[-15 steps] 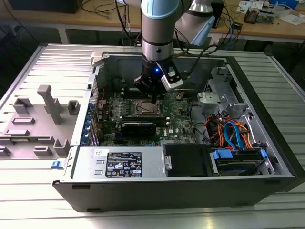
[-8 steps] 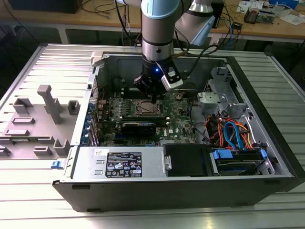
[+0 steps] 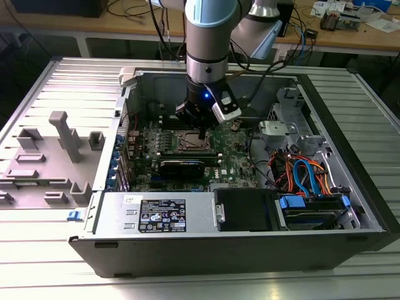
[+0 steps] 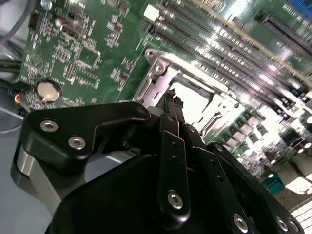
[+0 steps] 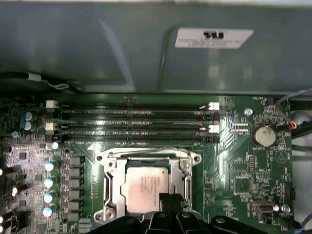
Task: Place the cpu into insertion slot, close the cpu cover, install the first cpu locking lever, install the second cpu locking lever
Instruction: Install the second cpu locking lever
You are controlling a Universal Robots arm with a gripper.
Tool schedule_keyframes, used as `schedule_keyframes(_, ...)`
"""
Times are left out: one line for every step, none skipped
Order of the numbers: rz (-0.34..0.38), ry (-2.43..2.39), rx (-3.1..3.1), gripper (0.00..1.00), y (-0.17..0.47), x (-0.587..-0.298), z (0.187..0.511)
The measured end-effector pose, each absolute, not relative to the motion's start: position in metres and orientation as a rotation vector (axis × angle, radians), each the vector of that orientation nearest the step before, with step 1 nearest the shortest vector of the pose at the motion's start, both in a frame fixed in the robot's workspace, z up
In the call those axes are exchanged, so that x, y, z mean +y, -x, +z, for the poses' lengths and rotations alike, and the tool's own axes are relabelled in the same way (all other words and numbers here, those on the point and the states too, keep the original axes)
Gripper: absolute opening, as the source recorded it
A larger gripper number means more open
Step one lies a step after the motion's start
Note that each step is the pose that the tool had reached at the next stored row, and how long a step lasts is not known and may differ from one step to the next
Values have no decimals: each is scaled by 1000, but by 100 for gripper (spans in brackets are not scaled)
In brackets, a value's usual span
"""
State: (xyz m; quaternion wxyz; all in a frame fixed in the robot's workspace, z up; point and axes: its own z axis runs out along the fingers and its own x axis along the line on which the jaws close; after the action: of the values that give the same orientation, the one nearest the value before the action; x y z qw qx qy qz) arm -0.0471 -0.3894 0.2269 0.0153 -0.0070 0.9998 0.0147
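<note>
Claw fingers were drawn together with no gap visible between their tips and nothing clamped in them, poised directly over the insertion slot inside the open computer case, which lay on its side on the ribbed metal bench. Seen in the first wrist view, the claw's fingertips stood at the edge of the cpu, overlapping the chip's margin; whether they touched it could not be told. That chip, with its silver-grey top, sat seated in the insertion slot, and the cpu cover, a silvery frame with a large square window, lay down around it on the green motherboard. Long black memory slots ran parallel just beyond the socket, and a round coin battery sat well apart from it on the same board. In the second wrist view, the black linkages of the claw converged to a narrow tip over the bright metal of the cpu cover. In the exterior view, a grey plastic fixture tray rested on the bench at the exterior view's left, and a bundle of coloured cables lay inside the case at the exterior view's right.
</note>
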Motion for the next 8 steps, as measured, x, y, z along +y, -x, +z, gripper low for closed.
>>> schedule_keyframes(46,22,3111,11,47,-391,227)
schedule_keyframes(45,22,3111,11,47,-392,228)
schedule_keyframes(45,21,3111,11,47,-392,228)
schedule_keyframes(46,22,3111,11,47,-393,230)
schedule_keyframes(46,22,3111,11,47,-393,231)
schedule_keyframes(46,21,3111,11,47,-394,231)
schedule_keyframes(46,21,3111,11,47,-394,231)
schedule_keyframes(46,22,3111,11,47,-394,231)
